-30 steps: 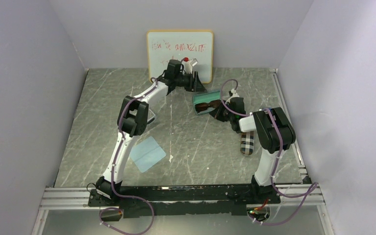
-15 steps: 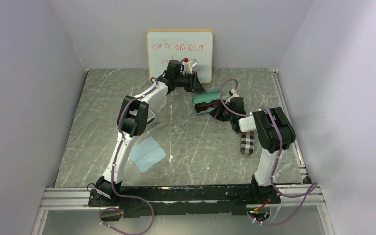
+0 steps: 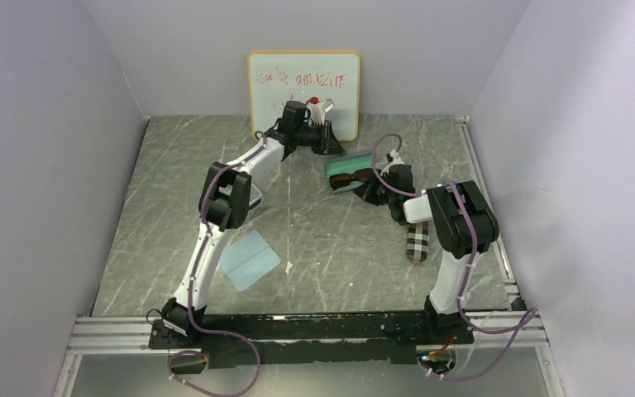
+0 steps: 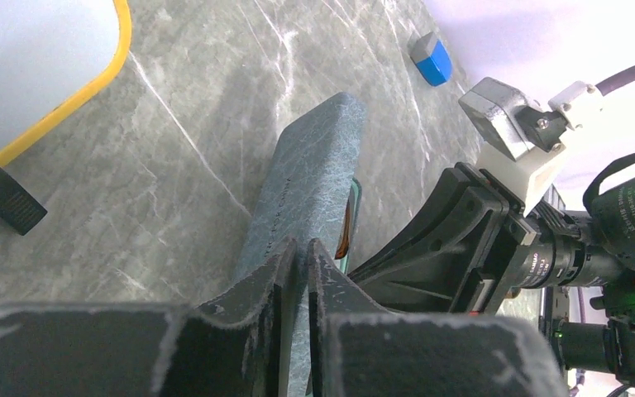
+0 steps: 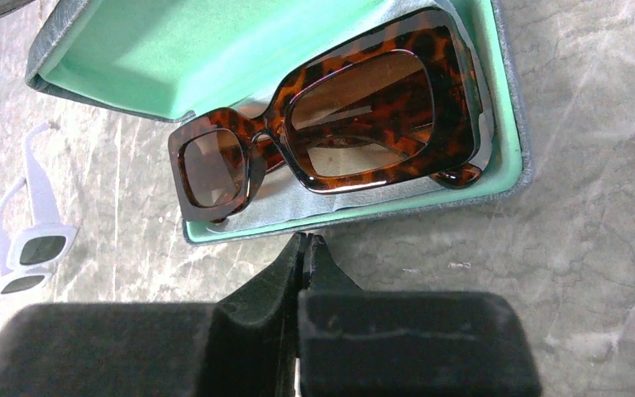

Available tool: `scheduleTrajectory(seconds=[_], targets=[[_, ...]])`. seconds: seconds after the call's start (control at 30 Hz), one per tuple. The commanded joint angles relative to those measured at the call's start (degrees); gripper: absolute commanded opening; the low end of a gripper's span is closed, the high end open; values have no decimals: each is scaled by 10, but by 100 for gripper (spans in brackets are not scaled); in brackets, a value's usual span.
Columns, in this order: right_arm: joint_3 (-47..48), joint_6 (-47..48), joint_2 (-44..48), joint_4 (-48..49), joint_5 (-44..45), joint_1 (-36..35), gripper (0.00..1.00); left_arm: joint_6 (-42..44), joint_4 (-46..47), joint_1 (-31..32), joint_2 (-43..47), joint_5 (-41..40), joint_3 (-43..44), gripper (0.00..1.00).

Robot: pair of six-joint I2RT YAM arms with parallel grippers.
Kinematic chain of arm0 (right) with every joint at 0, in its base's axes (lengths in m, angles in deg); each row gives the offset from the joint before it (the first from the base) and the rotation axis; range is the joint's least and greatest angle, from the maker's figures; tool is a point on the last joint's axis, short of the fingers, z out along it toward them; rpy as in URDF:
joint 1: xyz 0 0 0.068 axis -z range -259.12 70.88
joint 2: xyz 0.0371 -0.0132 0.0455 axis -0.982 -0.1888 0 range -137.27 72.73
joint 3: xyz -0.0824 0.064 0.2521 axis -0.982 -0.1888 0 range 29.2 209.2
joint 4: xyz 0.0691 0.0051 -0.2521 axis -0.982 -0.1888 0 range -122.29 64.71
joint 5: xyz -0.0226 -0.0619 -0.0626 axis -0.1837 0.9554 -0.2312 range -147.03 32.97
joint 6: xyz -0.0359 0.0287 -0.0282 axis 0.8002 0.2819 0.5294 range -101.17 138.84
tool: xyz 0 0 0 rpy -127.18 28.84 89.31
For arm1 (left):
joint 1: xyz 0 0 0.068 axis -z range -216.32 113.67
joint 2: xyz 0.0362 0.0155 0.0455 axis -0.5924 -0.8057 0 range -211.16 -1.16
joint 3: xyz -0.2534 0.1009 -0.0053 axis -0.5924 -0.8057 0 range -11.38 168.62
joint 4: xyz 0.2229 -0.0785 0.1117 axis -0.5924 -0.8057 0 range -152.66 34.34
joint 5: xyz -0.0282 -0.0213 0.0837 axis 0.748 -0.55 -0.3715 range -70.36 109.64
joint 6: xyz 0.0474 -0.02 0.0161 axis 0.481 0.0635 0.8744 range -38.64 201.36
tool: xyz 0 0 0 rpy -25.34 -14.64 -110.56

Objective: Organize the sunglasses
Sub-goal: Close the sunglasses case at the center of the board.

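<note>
Left fingers [image 4: 258,285] close, empty, behind the lid [image 4: 314,165] of the open case [image 5: 503,153]. Right fingers [image 5: 266,285], clenched empty, hover beside the brown sunglasses [image 5: 355,107] lying inside it.

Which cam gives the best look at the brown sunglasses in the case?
Right wrist: brown sunglasses fill the frame, lying in the open case. Top external shows them small. Left wrist shows mostly the case lid, glasses nearly hidden.

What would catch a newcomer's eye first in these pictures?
The tortoiseshell sunglasses resting in the open mint-lined case, right of centre. Next, the left gripper empty behind the case's raised lid, and the white sunglasses lying on the table a little apart from the case.
</note>
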Motion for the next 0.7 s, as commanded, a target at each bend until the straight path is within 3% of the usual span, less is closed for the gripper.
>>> scheduleTrajectory(seconds=[0.0, 0.67], targets=[[1, 7, -22, -29, 9, 4, 0, 33, -12, 11, 11, -1, -10, 14], [6, 3, -31, -20, 2, 6, 0, 108, -40, 42, 79, -25, -119, 12]])
